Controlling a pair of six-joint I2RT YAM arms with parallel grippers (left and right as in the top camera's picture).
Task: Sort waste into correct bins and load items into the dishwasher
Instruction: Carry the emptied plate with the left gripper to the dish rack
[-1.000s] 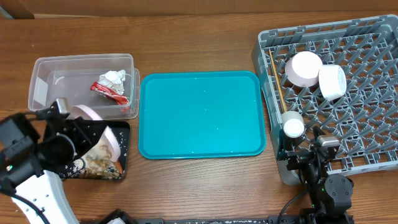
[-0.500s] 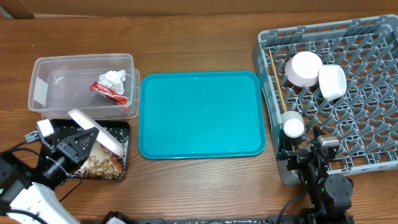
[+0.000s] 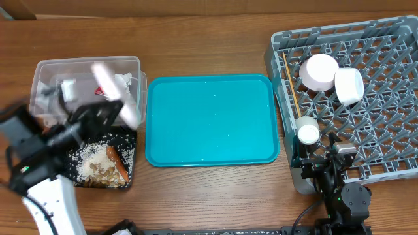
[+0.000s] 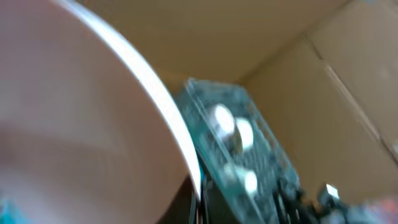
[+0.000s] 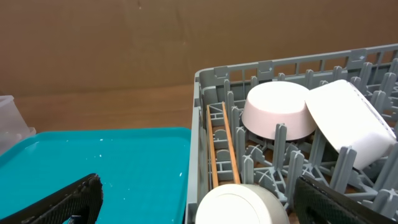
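My left gripper [image 3: 103,112] is shut on the white plate [image 3: 119,98], which is tilted on edge and motion-blurred above the clear tub [image 3: 46,70]. The plate [image 4: 81,118] fills the left part of the left wrist view. Beside it, the black tray [image 3: 130,140] holds beige scraps [image 3: 101,171], rice and an orange carrot piece [image 3: 115,156]. The arm and plate hide most of what lies in the tub. The grey dish rack [image 3: 385,130] holds two bowls [image 3: 319,70] [image 3: 349,85], a cup [image 3: 307,133] and chopsticks [image 3: 290,85]. My right gripper [image 5: 199,202] stands open at the rack's near corner, by the cup [image 5: 239,205].
The teal tray [image 3: 209,121] lies between the bins and the rack, with only a few specks on it. In the right wrist view the teal tray [image 5: 93,162] meets the rack wall [image 5: 196,143]. Wooden tabletop [image 3: 209,46] runs behind everything.
My left arm swung the plate up and back from over the black tray to over the clear tub. The scraps and carrot are now uncovered. The right arm stayed still.
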